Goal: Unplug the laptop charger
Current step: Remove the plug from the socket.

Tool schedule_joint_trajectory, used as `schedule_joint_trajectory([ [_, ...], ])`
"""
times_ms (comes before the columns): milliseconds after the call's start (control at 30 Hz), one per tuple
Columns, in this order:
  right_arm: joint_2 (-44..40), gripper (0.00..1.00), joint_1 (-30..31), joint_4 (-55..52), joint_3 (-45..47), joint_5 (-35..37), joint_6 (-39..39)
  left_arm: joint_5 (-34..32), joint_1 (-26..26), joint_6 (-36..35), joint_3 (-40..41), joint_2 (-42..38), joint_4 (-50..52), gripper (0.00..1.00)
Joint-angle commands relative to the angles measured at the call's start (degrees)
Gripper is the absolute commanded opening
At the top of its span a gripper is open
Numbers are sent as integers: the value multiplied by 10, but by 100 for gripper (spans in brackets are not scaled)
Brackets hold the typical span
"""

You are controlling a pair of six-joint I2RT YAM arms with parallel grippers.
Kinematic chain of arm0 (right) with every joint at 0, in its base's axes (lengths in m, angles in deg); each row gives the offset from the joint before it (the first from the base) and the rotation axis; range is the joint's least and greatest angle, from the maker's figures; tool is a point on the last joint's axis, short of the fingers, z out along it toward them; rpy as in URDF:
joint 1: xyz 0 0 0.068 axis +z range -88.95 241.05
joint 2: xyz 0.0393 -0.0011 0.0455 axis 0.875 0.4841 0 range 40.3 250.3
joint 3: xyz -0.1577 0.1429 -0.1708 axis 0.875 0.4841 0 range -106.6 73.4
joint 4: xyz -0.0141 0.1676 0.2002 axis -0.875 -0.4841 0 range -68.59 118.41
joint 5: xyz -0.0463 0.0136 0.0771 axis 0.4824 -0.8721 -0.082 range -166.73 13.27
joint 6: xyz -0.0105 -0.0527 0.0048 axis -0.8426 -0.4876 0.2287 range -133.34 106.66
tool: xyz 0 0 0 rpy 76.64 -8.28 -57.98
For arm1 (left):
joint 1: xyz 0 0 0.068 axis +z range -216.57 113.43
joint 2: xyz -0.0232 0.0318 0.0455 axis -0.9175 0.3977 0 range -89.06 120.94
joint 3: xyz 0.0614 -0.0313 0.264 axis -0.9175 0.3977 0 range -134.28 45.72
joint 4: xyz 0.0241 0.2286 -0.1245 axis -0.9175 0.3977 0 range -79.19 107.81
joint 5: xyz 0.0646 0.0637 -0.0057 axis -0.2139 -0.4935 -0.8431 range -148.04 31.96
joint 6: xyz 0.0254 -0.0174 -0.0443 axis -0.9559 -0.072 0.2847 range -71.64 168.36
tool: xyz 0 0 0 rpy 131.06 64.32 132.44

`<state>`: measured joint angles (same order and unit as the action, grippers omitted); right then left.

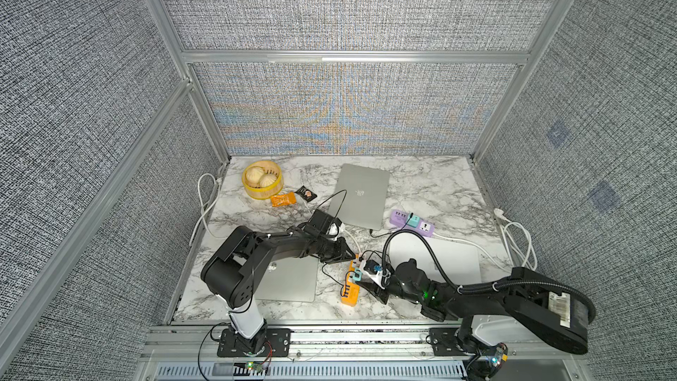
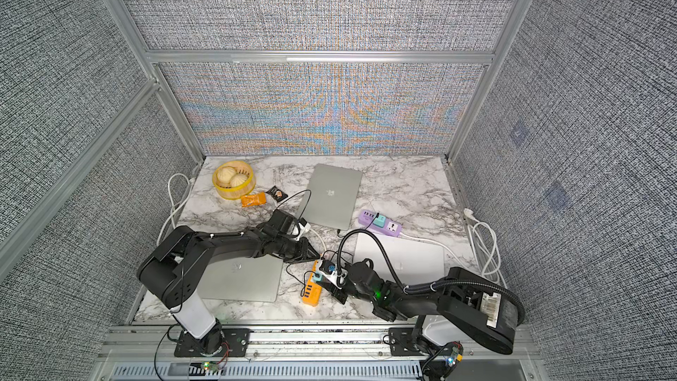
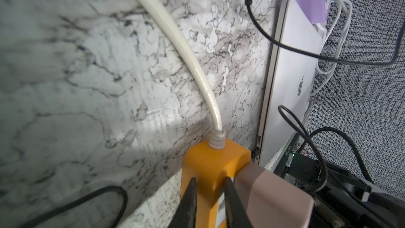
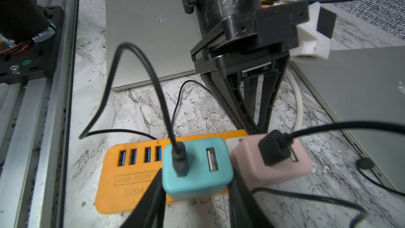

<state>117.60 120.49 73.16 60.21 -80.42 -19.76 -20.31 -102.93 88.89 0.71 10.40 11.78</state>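
An orange power strip (image 1: 350, 289) (image 4: 122, 172) lies on the marble table between two laptops. A teal charger (image 4: 197, 167) (image 1: 356, 275) with a black cable is plugged into it, beside a pink charger (image 4: 271, 163) (image 3: 269, 191). My right gripper (image 4: 196, 194) (image 1: 362, 277) is shut on the teal charger, one finger on each side. My left gripper (image 3: 210, 182) (image 4: 257, 126) (image 1: 350, 255) is partly open at the strip's cord end (image 3: 214, 156), where the white cord (image 3: 186, 47) comes out.
A grey laptop (image 1: 361, 196) lies at the back, another (image 1: 289, 280) under my left arm, and a white one (image 1: 439, 262) on the right. A purple power strip (image 1: 412, 221), a steamer basket of buns (image 1: 262, 179), snack packets (image 1: 284, 199) and loose black cables lie around.
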Motion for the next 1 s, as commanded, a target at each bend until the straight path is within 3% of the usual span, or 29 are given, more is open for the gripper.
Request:
schedule_joint_trajectory([
  [0, -6, 33, 2, 32, -2, -11, -4, -98, -1, -5, 5, 9, 80, 21],
  [467, 10, 31, -2, 101, 18, -17, 38, -103, -4, -5, 4, 12, 85, 20],
  [967, -16, 29, 16, 20, -3, 10, -23, -110, -6, -6, 6, 12, 90, 20],
])
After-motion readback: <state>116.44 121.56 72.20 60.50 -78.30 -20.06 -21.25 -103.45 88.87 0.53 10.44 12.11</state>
